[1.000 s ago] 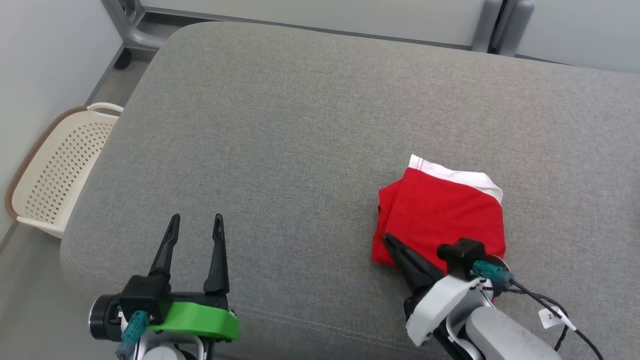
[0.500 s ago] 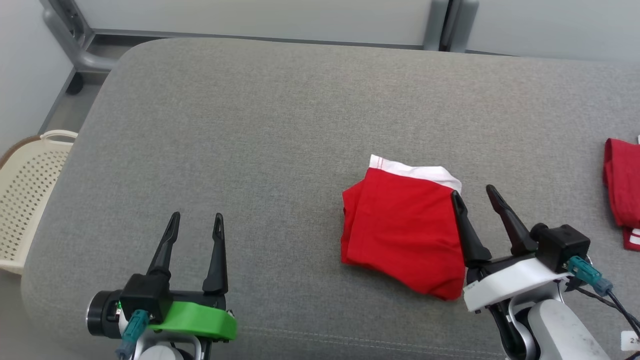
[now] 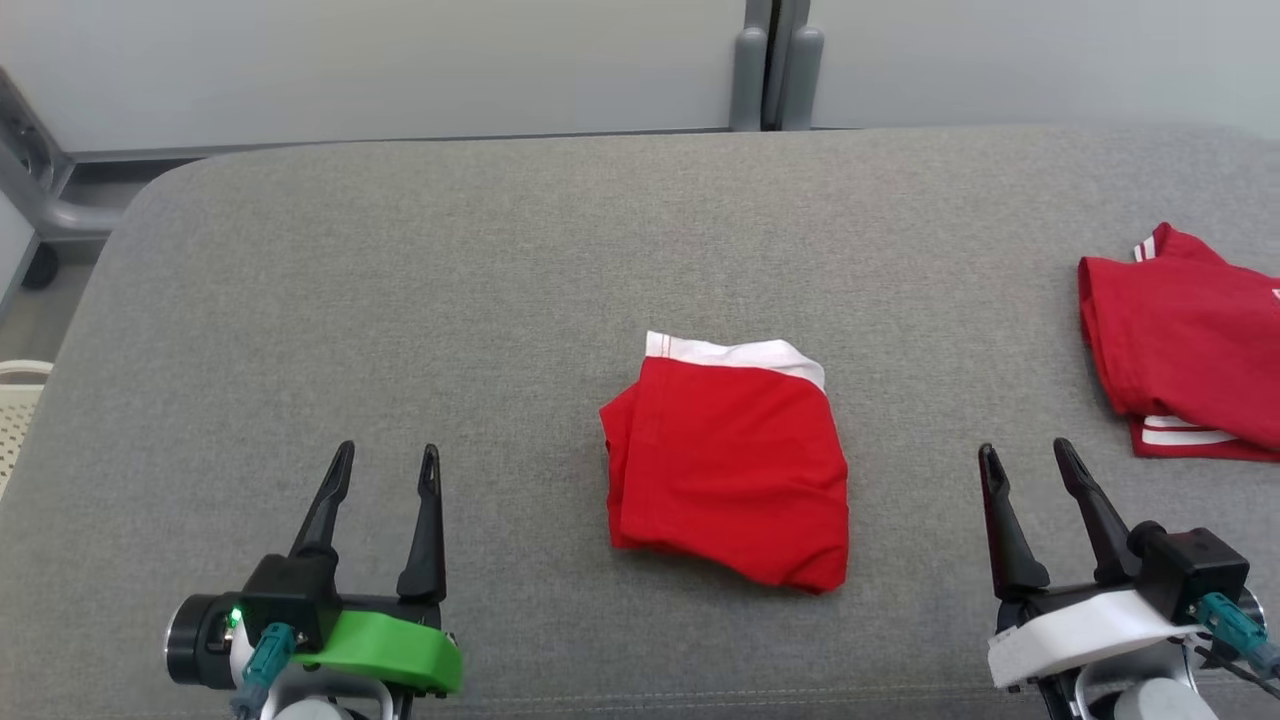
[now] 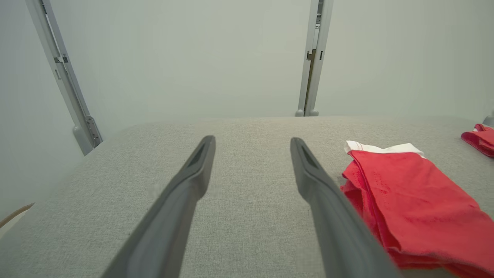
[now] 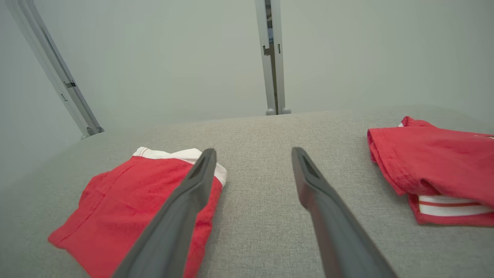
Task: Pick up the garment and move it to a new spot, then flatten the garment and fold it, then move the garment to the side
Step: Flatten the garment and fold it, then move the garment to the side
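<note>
Where the head view looks down, the folded red garment (image 3: pixel 730 470) lies flat near the middle of the grey bench (image 3: pixel 450 280), its white waistband at the far edge. Left tool (image 3: pixel 388 455) at lower left: fingers spread wide, nothing between them, well apart from the garment. Right tool (image 3: pixel 1027 448) at lower right: likewise wide and empty, near the garment's right side, not touching. Second garment (image 3: pixel 1190 350), red with white stripes, lies at the bench's right edge. Corner of a pale basket (image 3: pixel 15 410) at far left, off the bench.

Left wrist view: left tool (image 4: pixel 251 141) wide over bare bench. Garment (image 4: pixel 409 193) to the right, its near part overlapped by one finger. Second garment (image 4: pixel 480 139) at the far right edge. Grey post (image 4: pixel 310 58) stands against the pale wall beyond.

Right wrist view: right tool (image 5: pixel 252 152) wide and empty, bare bench between the fingers. Garment (image 5: pixel 127 193) to the left, partly behind one finger. Second garment (image 5: pixel 432 154) to the right, clear of the fingers.
</note>
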